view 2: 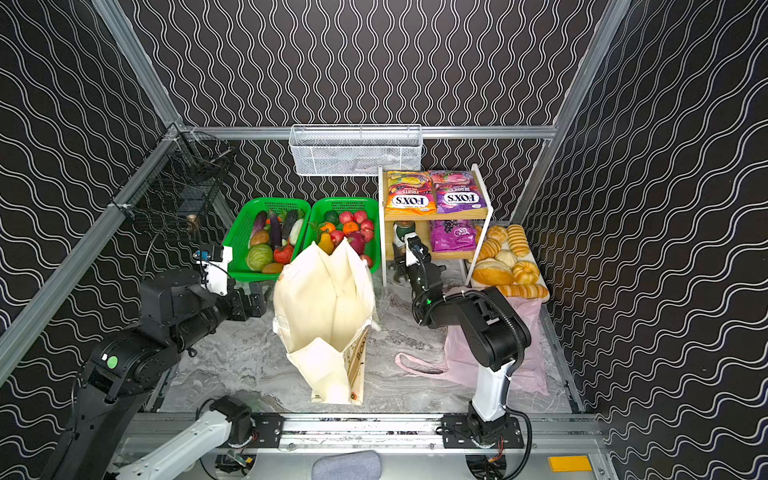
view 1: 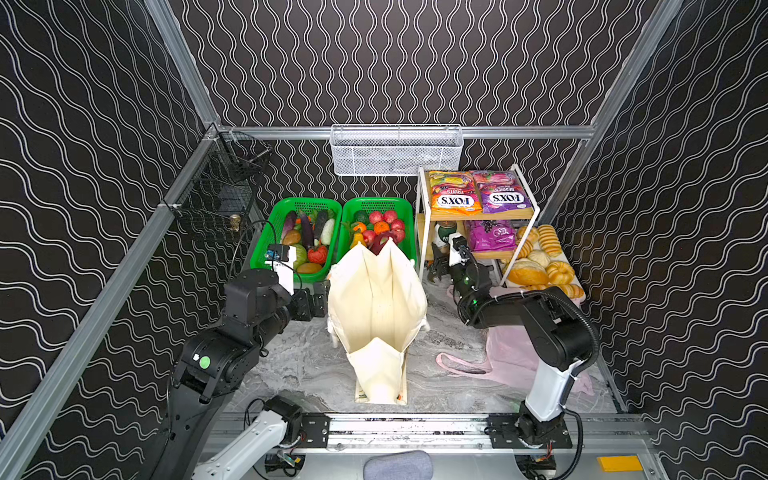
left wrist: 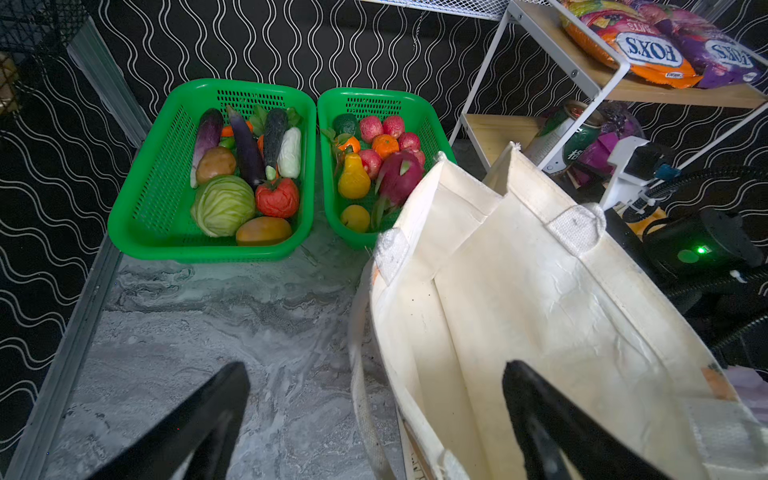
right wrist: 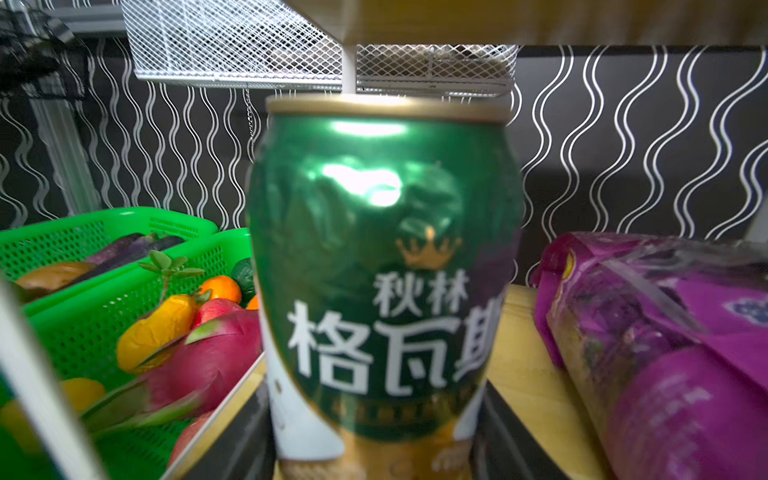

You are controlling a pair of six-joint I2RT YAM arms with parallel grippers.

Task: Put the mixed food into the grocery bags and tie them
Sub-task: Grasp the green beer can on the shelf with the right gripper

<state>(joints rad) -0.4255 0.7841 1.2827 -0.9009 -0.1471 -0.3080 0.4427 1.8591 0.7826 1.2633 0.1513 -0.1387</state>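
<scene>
Green drink can (right wrist: 382, 266) stands upright on the lower shelf (right wrist: 528, 374), long axis vertical, squarely between the right gripper (right wrist: 376, 455) jaws. Cannot tell whether they pinch it yet. Left gripper (left wrist: 376, 374), jaws released wide at the canvas tote (left wrist: 540, 291) rim, is farther off.

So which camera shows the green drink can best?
Right wrist view: the green metal drink can fills it, label readable. Both top views show only its top; the left wrist view glimpses it behind a white post.
</scene>
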